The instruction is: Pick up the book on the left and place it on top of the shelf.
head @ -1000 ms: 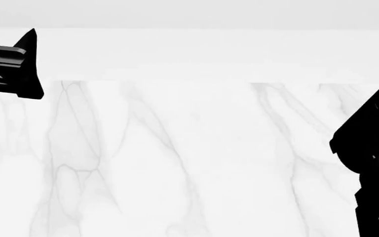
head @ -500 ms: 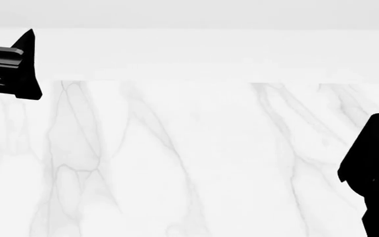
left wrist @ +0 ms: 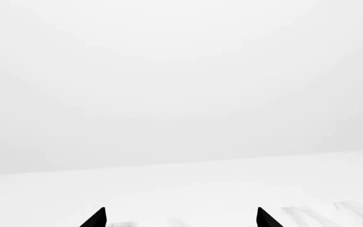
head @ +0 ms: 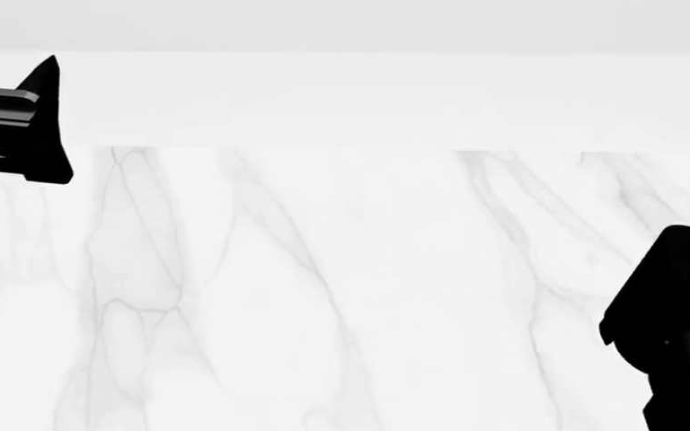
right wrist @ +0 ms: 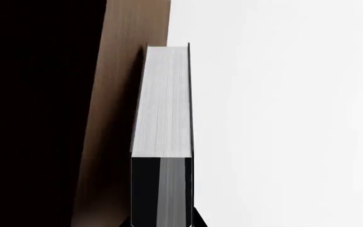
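White marble with grey veins fills the head view: the surface point(head: 321, 296) runs from the near edge back to a pale band along its far edge. Black parts of the left gripper point(head: 15, 126) show at the far left corner of that view, over the surface's far edge, and its wrist view shows two black fingertips point(left wrist: 96, 218) set well apart with nothing between them, so the left jaws stand open over the marble. Dark bulk of the right arm point(head: 675, 332) sits at the near right corner of the head view; the jaws themselves are out of sight there. From the right wrist view, the book point(right wrist: 162, 104) appears edge-on, its white page edge facing the camera and thin black covers on either side, with a dark glossy end nearest the camera. It lies right against a brown wooden board of the shelf point(right wrist: 121, 94), touching or just beside it; which one I cannot tell. Whether the right jaws grip the book I cannot tell, since only a small dark tip shows at its near end.
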`<state>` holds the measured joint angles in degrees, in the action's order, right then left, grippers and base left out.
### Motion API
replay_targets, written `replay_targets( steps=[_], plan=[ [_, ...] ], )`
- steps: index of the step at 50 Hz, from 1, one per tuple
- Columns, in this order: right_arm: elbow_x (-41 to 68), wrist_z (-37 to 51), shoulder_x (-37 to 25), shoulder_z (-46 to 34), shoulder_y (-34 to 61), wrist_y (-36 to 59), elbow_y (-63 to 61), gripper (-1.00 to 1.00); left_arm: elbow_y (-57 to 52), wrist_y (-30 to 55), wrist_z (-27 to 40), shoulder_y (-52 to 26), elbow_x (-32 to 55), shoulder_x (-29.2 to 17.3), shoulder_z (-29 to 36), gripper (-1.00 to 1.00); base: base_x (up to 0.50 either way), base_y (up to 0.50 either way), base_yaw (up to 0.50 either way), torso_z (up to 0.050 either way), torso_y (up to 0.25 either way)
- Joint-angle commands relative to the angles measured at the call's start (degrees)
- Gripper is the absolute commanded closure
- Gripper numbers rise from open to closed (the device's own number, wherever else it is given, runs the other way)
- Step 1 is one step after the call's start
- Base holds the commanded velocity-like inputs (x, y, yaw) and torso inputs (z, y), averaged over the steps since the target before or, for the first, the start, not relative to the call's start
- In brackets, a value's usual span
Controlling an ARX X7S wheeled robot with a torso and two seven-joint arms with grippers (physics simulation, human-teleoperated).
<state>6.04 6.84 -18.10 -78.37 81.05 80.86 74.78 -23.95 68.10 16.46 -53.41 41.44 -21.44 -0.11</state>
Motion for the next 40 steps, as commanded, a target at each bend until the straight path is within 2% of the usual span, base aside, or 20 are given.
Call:
replay_targets(
  steps=[1,14,22,30,40],
  plan=[
    [-6.1,2.6,0.2,-7.0,0.0,0.3,0.2,-1.00,0.0,-0.2,0.2,0.3,0.3,-0.2,0.0,-1.00,0.00,0.00,0.00,0.000,0.000],
    [-6.2,2.2,0.1,-8.6,0.2,-0.6,0.2,-1.00,0.2,-0.6,0.3,0.4,0.4,-0.3,0.2,-1.00,0.00,0.00,0.00,0.000,0.001],
    [-6.0,5.0,1.0,-8.1,1.4,-4.4,0.2,-1.00,0.4,-0.8,0.4,0.4,0.5,-0.3,0.4,-1.00,0.00,0.00,0.00,0.000,0.000],
    [-5.8,8.8,5.0,-6.1,4.1,-14.3,0.2,-1.00,0.9,-1.3,0.4,0.3,0.4,-0.1,1.0,-1.00,0.00,0.00,0.00,0.000,0.000],
    [-5.8,9.5,8.9,-4.9,5.6,-23.8,0.2,-1.00,0.9,-1.3,0.5,0.2,0.6,-0.3,1.0,-1.00,0.00,0.00,0.00,0.000,0.000]
  ],
)
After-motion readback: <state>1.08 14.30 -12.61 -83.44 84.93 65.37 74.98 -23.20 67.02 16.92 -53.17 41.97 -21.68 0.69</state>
